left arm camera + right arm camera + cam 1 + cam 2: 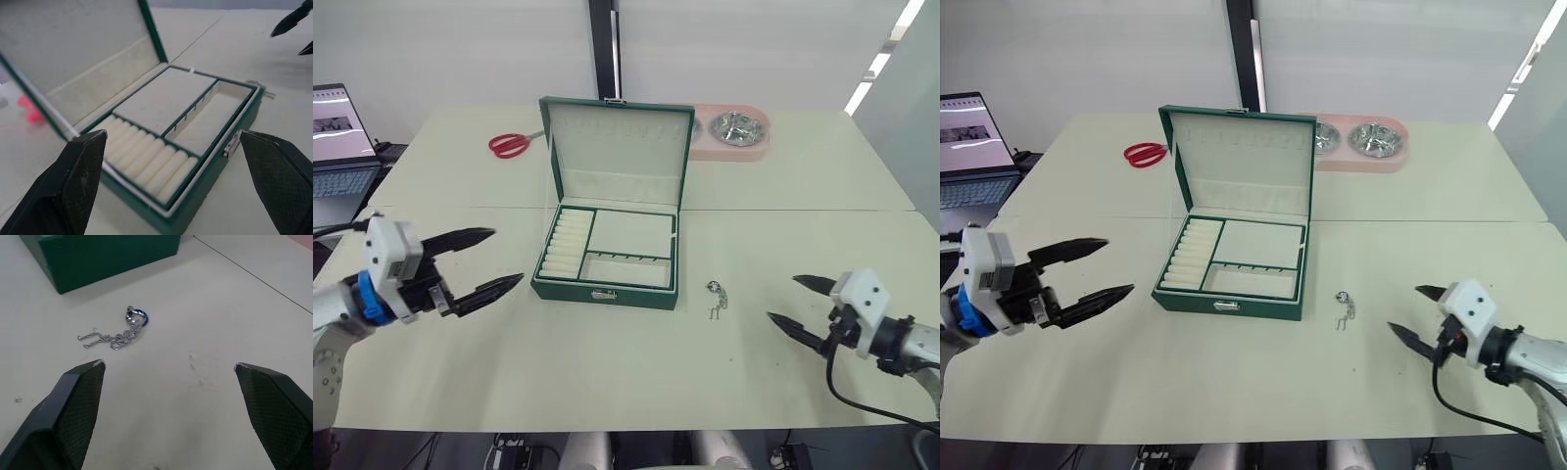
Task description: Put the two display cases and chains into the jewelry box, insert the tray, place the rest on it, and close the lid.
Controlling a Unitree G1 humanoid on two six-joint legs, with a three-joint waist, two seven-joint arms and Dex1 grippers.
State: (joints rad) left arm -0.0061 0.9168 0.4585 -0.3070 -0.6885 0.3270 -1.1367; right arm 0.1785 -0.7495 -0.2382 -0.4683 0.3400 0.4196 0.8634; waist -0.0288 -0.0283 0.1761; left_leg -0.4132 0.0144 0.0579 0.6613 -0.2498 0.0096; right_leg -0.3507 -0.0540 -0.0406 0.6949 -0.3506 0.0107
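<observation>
My left gripper (pixel 480 262) hangs at the lower left of the head view, its 2 black fingers spread wide and holding nothing. From there it points at the jewelry box (pixel 605 257) in the middle of the frame. The lid (pixel 618 153) stands upright behind it, and a careless sweep of that arm could knock it shut or shove the whole box across the table (pixel 626 362).

The tray (pixel 612 251) sits inside the box — ring rolls on its left side, 2 open compartments on the right — and I see nothing lying in any of them.

Right of the box, a small silvery chain (pixel 716 297) lies loose on the table. It looks thin and limp, so I judge it could slip from my fingertips or get pushed along. At the lower right my right gripper (pixel 800 303) is also spread and empty, near the chain.

At the upper right, a pink dish (pixel 736 147) holds 2 metal bowls; I cannot tell what is in them.
</observation>
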